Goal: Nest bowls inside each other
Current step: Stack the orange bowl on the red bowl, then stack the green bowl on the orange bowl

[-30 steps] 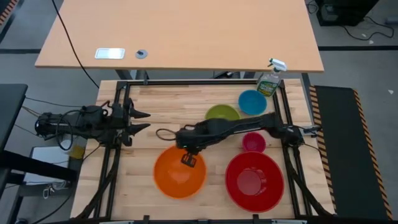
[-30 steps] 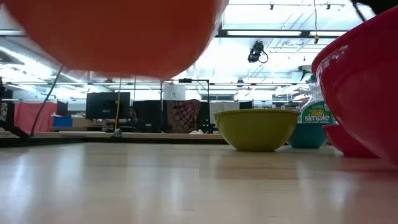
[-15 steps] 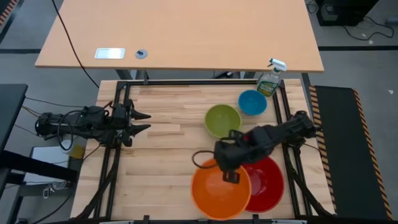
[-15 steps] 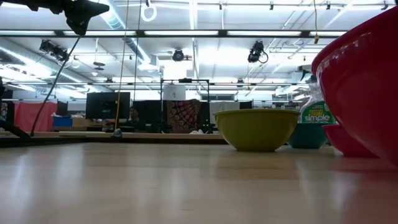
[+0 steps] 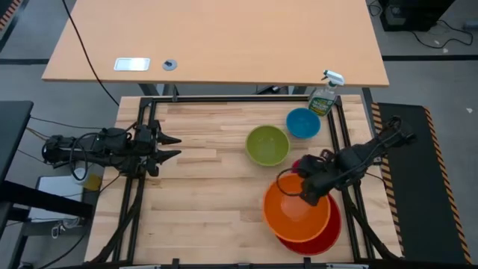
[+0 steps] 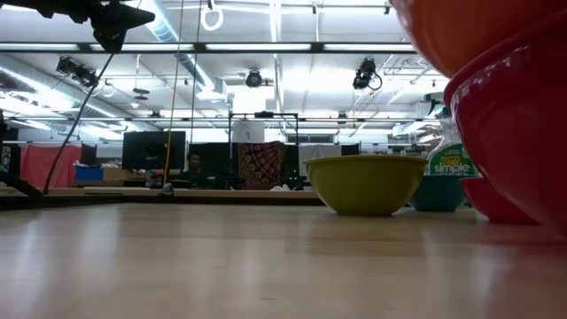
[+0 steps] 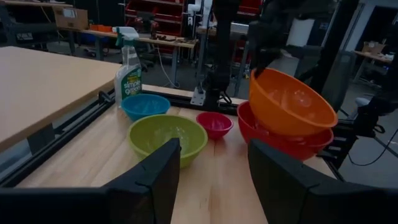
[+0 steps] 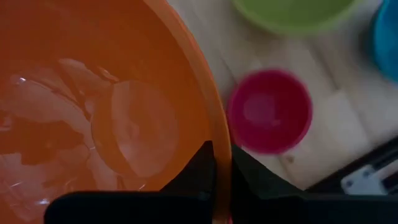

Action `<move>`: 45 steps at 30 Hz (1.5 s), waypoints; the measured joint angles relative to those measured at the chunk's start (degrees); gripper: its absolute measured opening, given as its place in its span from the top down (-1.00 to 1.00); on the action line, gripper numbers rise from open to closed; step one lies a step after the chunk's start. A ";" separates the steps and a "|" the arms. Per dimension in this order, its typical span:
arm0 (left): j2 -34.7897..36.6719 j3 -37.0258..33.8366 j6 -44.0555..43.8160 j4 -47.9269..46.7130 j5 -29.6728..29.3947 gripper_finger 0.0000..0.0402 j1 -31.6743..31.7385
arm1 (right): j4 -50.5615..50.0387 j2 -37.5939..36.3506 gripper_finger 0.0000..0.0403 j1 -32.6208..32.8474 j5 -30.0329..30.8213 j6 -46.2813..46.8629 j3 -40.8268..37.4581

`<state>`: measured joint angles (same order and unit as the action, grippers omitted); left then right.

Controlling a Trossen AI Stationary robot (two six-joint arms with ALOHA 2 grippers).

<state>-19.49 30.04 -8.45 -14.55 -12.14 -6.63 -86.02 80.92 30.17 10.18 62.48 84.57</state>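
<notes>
The orange bowl hangs tilted over the large red bowl at the near right, with my right gripper shut on its rim. I cannot tell whether the two bowls touch. The lime green bowl and the blue bowl rest on their bases farther back. The small pink bowl stands between them and the red one, mostly hidden under my right arm in the high view. My left gripper waits open at the table's left edge, pointing level. My right gripper holds the orange bowl's rim on its far side, one finger inside the bowl and one outside. The fingers come from above, pointing steeply down. The bowl hangs tilted below them, its near side lowest, over the red bowl's mouth.
A green spray bottle stands at the far right corner beside the blue bowl. A black metal frame runs along the table's edges. Bare wood lies across the table's left and middle.
My right gripper has carried the orange bowl from the table's near middle toward the right edge, clear of the wood, until it hangs over the red bowl. Its wrist has rolled on the way. The bowl's rim stays in the shut fingers throughout.
</notes>
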 joint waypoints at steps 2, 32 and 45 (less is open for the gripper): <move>0.00 0.00 0.00 -0.02 0.00 0.04 0.00 | 3.68 -2.77 0.85 0.79 -1.81 1.70 -5.28; -0.07 0.00 0.13 0.24 -0.02 0.04 0.00 | 5.97 -2.35 0.13 -7.53 0.66 18.66 -15.30; -2.90 -0.02 0.52 1.08 -0.02 0.04 0.02 | 18.91 -2.29 -0.03 -27.26 9.66 8.19 -23.69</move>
<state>-22.39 30.02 -7.93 -13.47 -12.16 -6.61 -67.11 78.63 2.90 19.84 70.68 60.89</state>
